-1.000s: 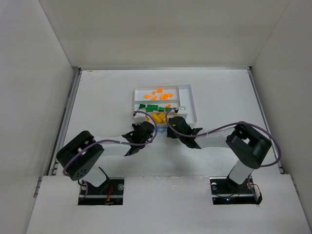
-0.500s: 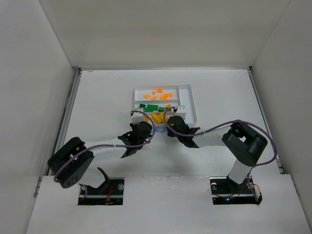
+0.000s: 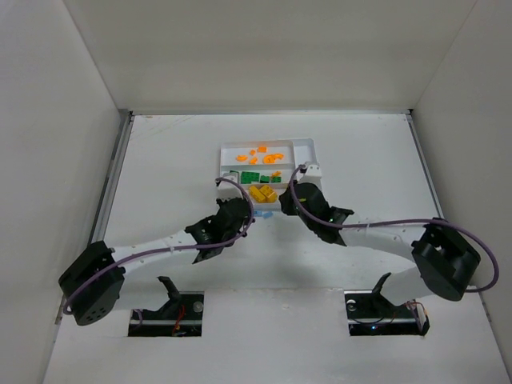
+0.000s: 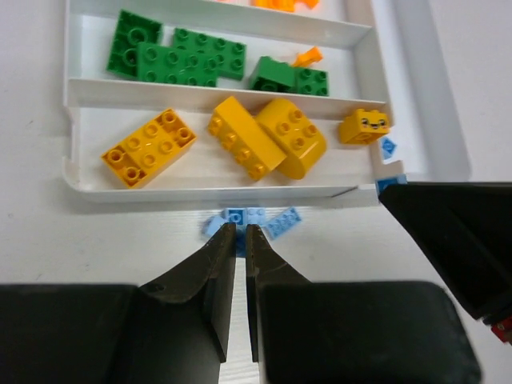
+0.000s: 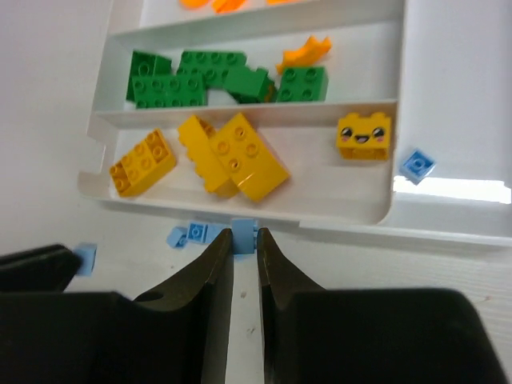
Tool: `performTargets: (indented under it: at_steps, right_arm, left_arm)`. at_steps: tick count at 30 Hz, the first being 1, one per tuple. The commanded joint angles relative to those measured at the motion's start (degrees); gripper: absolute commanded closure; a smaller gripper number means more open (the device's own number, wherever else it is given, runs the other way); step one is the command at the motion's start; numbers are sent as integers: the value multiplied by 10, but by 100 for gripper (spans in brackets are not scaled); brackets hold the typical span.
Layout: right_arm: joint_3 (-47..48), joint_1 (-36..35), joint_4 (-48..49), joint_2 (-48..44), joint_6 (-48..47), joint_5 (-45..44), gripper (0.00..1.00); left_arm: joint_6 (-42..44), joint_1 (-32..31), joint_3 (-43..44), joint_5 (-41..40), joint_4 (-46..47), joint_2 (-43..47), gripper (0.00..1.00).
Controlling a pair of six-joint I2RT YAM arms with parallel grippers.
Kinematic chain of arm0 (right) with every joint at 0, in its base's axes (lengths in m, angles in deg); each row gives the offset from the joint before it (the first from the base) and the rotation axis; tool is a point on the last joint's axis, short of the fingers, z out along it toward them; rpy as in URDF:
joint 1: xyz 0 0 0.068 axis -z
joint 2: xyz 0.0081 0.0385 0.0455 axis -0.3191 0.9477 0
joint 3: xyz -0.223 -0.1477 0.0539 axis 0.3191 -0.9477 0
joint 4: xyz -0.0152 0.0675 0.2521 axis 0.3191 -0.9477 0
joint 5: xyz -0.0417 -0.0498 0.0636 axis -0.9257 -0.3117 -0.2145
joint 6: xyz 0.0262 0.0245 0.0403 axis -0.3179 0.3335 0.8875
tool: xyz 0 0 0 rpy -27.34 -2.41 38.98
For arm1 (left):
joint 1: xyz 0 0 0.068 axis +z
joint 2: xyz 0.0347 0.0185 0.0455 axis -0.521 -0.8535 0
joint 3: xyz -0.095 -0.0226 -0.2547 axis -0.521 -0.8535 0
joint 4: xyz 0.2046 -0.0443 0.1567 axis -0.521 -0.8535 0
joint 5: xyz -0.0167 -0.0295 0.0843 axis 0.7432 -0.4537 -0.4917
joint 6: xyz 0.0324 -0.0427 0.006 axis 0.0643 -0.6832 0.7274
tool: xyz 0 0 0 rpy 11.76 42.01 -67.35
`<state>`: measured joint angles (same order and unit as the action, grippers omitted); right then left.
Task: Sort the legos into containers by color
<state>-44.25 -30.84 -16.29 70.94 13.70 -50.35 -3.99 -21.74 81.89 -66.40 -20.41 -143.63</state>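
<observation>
1. Legos (image 5: pixel 240 160) were the job. One light blue brick (image 5: pixel 243 231) sat pinched at the very tips of the right gripper (image 5: pixel 243 239), whose fingers (image 5: pixel 204 280) had closed on it.
2. The left gripper (image 4: pixel 238 230) had its fingers (image 4: pixel 200 280) pressed together. A sliver of blue showed in the slit between them, but it could not be told whether anything was gripped.
3. Just beyond the left tips, loose blue bricks (image 4: pixel 260 216) lay on the worktop (image 4: pixel 96 232). They were just beside the near wall of the tray (image 4: pixel 160 192) and outside it.
4. Inside the tray, the near section held yellow bricks (image 4: pixel 292 136), the middle one green bricks (image 4: pixel 180 60) and the far one orange bricks (image 3: pixel 274 158). A single blue brick (image 4: pixel 388 146) lay in the narrow crosswise section on the right.
5. The sorting looked nearly finished. What seemed left was the pinched blue brick, the loose blue ones on the worktop, and a stray orange piece (image 5: pixel 304 52) lying among the green.
</observation>
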Motion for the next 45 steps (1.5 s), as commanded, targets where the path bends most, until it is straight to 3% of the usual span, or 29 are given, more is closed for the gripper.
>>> performTargets:
  at_steps: [1, 7, 17, 31, 35, 40, 45]
  right_arm:
    - [-10, 40, -20, -30, -11, -9, 81]
    - [1, 103, -32, -20, -12, -13, 79]
    - [-9, 141, -40, -37, 2, -18, 60]
    - [-114, 190, -105, -227, 2, -18, 67]
    - [-129, 190, -104, -233, 9, -18, 67]
    - [-134, 187, -91, -223, 11, -17, 67]
    - [-138, 140, -51, -220, 0, -7, 71]
  left_arm:
    - [1, -19, 53, 1, 6, 2, 93]
    - [11, -40, 108, 3, 11, -35, 93]
    - [23, -49, 204, 25, 45, -142, 93]
    - [37, -25, 385, 76, 106, -379, 92]
    - [40, -20, 423, 78, 101, -413, 83]
    - [49, -19, 404, 88, 97, -386, 69]
    - [54, -20, 272, 73, 99, -285, 72]
